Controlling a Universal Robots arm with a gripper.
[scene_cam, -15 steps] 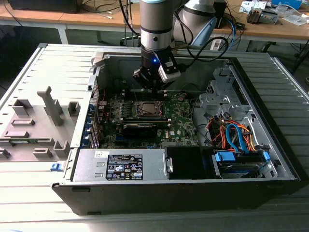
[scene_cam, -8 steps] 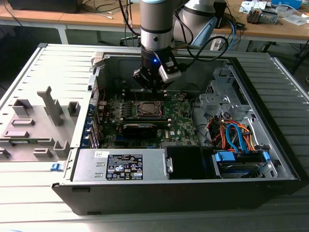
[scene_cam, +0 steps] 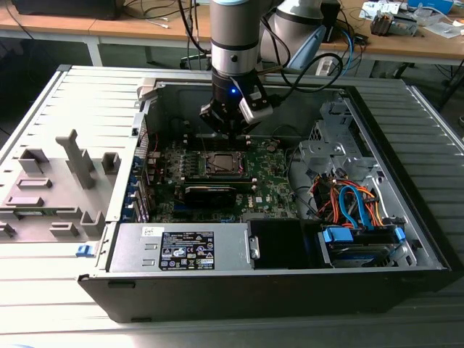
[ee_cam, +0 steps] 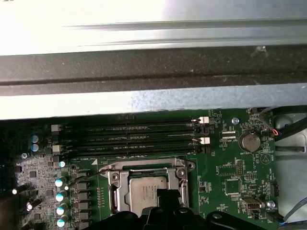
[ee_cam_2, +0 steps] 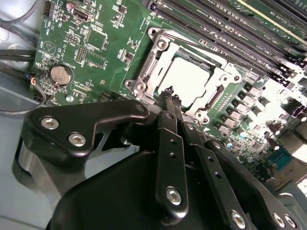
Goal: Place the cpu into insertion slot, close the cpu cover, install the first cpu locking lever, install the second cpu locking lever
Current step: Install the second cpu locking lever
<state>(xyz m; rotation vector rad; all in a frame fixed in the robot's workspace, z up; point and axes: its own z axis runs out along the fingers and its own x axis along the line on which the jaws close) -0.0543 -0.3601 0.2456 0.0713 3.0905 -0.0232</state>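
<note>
The cpu lies flat in the insertion slot on the green motherboard, its silver top showing. The cpu cover lies down over it as a silvery frame around that top. My gripper hovers just above the socket's edge with its black fingers pressed together and nothing between them. In the first wrist view the gripper overlaps the cpu, and a thin metal lever angles out from the cover. In the exterior view the gripper hangs over the socket inside the open computer case.
Long black memory slots run beside the socket, close to the case wall. A coin battery sits on the board. A black card, the power supply and coloured cables fill the case. Grey fixtures lie outside.
</note>
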